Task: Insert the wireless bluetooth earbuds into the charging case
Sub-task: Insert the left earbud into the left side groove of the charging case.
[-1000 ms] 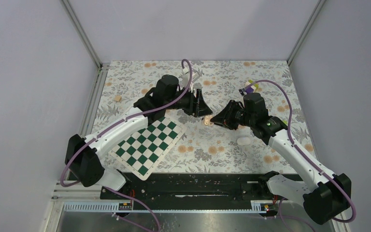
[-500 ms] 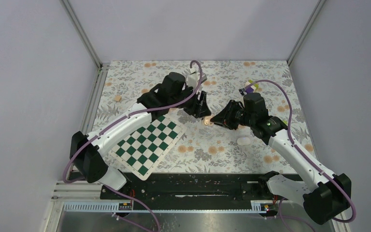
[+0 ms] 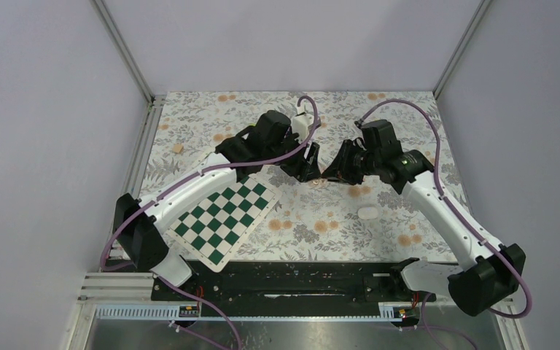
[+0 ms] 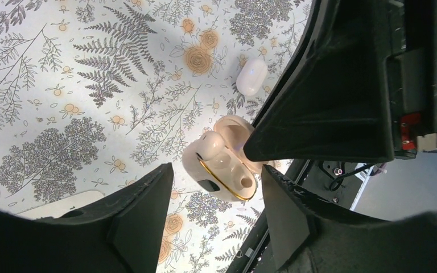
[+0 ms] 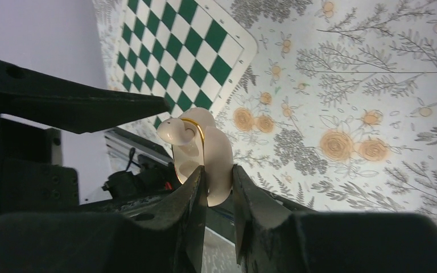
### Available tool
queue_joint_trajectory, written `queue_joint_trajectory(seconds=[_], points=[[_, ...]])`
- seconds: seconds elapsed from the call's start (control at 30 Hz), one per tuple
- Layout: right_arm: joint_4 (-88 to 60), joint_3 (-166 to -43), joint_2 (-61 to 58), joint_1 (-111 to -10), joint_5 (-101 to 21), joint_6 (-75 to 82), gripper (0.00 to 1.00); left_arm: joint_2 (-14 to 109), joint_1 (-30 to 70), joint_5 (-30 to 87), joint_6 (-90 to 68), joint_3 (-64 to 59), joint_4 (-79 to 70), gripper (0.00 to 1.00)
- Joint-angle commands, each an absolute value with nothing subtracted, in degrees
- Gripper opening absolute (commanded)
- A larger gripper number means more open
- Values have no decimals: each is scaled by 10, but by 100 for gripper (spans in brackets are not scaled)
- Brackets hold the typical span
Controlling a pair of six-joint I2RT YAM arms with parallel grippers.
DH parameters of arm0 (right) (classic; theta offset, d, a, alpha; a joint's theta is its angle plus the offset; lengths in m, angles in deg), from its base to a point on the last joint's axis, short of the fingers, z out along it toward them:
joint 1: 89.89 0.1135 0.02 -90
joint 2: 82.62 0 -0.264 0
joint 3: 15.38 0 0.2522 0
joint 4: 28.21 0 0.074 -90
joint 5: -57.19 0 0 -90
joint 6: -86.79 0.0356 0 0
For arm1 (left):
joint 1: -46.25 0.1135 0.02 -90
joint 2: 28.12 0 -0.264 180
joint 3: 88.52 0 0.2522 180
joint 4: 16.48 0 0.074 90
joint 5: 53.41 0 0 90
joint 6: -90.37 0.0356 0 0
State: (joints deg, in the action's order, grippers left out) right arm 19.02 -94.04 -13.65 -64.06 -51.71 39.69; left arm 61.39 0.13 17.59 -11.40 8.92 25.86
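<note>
The charging case (image 5: 216,159) is small, white and open, with a gold rim. My right gripper (image 5: 219,182) is shut on its lid and holds it above the table. One earbud (image 5: 173,129) sits in a socket of the case (image 4: 222,168); the other socket is bare. A white oval object lies loose on the floral cloth (image 3: 368,212). My left gripper (image 4: 216,173) is open, its fingertips on either side of the case's near end, with nothing held. From above, the left gripper (image 3: 308,169) and right gripper (image 3: 329,175) meet at the case (image 3: 320,181).
A green-and-white chessboard (image 3: 222,215) lies at the front left, under the left arm. A small tan block (image 3: 178,149) sits near the left edge of the floral table cloth (image 3: 423,109). Grey walls close in the back and sides.
Both grippers have stayed over the middle of the table. The left gripper has turned a little beside the case. The right wrist has turned a little, keeping its hold on the case.
</note>
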Motion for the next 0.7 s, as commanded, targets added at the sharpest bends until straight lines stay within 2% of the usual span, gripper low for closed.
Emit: queue_joint_trajectory(seconds=[0.0,0.27,0.67], points=[[301,-984,-101,-643,-500,329,0,582,1,186,-109,103,250,60],[381,-1005,-65,-637,-446,281,0,588,1,179,-126,75,238,60],[366,-995,-68,-610,-435,290,0,651,-2,92,-172,81,197,55]])
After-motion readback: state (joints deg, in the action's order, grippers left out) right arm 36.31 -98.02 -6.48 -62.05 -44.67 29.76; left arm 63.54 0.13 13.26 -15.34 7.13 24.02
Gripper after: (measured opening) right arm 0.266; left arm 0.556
